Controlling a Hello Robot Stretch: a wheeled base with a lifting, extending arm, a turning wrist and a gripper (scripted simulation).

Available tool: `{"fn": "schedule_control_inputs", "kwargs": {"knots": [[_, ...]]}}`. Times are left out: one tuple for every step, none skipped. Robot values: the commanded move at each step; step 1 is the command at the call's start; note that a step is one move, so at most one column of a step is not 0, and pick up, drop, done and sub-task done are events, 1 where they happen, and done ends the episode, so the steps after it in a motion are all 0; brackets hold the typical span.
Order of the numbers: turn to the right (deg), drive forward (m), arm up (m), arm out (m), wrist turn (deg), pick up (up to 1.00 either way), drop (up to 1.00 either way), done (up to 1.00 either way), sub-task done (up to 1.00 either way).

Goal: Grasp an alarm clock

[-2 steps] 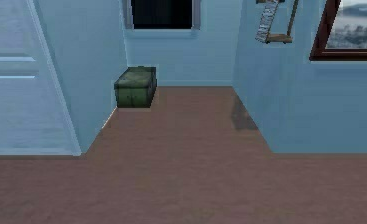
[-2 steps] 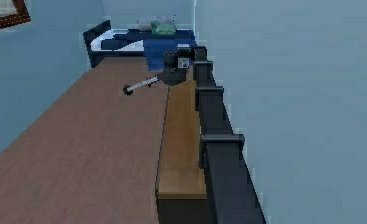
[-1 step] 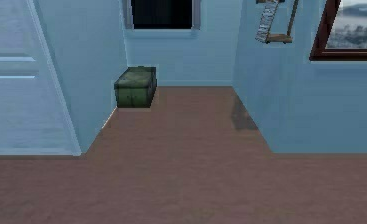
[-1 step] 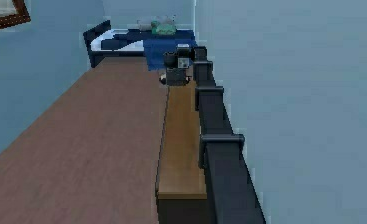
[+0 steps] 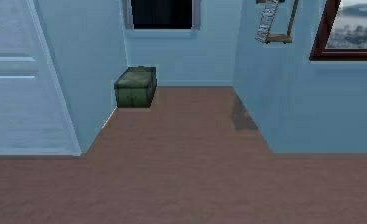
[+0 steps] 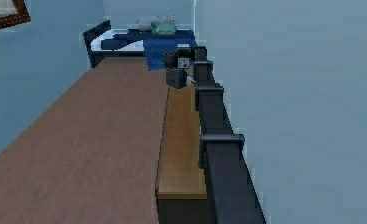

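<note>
Green chest sits on the floor against the wall, lid down, contents hidden. Arm runs alongside a brown bench. Fingers are at the bench's far end, near a blue bed. Cannot tell their state or load. Cannot tell the alarm clock's place.

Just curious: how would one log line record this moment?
ahead: green chest | gripper: near wooden bench, bed beyond | holding: cannot tell

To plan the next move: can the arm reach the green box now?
Probably not: the green box sits on the floor ahead, while the arm stretches sideways toward the bed.
</note>
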Motion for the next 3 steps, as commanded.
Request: {"fn": "schedule_control_inputs", "kwargs": {"knots": [[0.0, 0.00, -0.30, 0.00, 0.0, 0.00, 0.00, 0.00, 0.00], [0.0, 0.00, 0.00, 0.00, 0.0, 1.00, 0.00, 0.00, 0.00], [0.0, 0.00, 0.10, 0.00, 0.0, 0.00, 0.00, 0.00, 0.00]]}}
